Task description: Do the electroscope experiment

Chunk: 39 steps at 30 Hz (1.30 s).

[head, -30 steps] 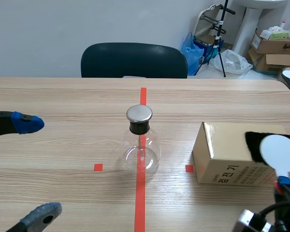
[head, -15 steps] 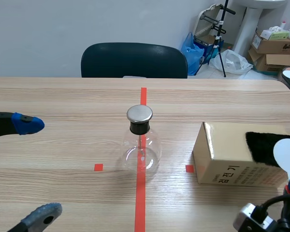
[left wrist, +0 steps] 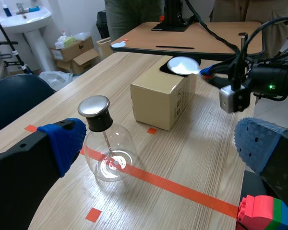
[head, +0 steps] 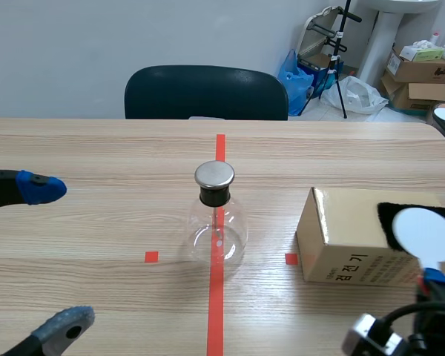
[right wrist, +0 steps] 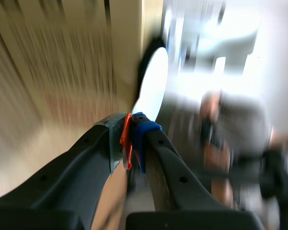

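Glass flask (head: 216, 231) stands upright near the middle of the table (head: 96, 148), directly on the long red tape line (head: 215, 311). It has a round belly, a black stopper (head: 213, 196) in the neck and a flat metal cap (head: 213, 175) on top. A thin rod (head: 219, 221) goes down from the stopper into the flask, and something small hangs at its end, but I cannot tell its shape. To the right of the flask, apart from it, lies a cardboard box (head: 348, 241) with print on its front side. On top of the box, at the end far from the flask, lies a black cloth (head: 389, 215). The right gripper (right wrist: 130, 140) is low at the near right corner of the table, and its two fingers (right wrist: 149, 139) are pressed together on the thin orange handle (right wrist: 126, 136) of a white disc (head: 427, 231). The disc is over the black cloth; whether it touches the cloth I cannot tell, because the right wrist view is blurred. The left gripper (left wrist: 161, 143) is at the left side of the table, well apart from the flask, with its fingers spread wide and nothing between them. From its wrist view the flask is just ahead of it. A dark chair (head: 205, 93) stands behind the far edge of the table.
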{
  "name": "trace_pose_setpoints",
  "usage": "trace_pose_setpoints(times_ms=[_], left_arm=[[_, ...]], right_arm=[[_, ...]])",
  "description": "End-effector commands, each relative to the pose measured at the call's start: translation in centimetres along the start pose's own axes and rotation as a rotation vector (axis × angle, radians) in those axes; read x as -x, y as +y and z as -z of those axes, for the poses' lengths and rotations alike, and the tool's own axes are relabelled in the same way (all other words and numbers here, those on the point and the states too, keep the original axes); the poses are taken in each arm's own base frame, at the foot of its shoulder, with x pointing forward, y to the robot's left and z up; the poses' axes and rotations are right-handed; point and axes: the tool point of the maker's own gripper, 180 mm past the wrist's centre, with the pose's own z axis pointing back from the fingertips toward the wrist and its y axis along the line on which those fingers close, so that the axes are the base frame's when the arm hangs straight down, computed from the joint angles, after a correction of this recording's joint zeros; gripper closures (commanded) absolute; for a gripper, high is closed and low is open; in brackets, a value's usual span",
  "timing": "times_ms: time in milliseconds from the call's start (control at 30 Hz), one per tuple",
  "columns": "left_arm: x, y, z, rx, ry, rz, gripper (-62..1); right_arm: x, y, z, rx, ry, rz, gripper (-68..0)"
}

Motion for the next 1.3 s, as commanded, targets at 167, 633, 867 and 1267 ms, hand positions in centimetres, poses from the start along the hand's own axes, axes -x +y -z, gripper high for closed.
trace_pose_setpoints(times_ms=[167, 633, 867, 1267], left_arm=[[-0.4, 0.0, 0.1, -0.004, -0.023, -0.008, -62.3], [-0.4, 0.0, 0.1, -0.004, -0.023, -0.008, -62.3], [-0.4, 0.0, 0.1, -0.004, -0.023, -0.009, -62.3], [-0.4, 0.0, 0.1, -0.004, -0.023, -0.009, -62.3]], right_arm=[[-1.8, -0.5, 0.0, 0.017, -0.132, -0.027, -0.9], [-3.2, 0.2, -0.6, -0.023, -0.240, -0.035, -0.9], [0.0, 0.4, -0.6, -0.031, -0.072, -0.040, -0.9], [-3.4, 0.3, -1.0, -0.023, -0.269, -0.041, -0.9]])
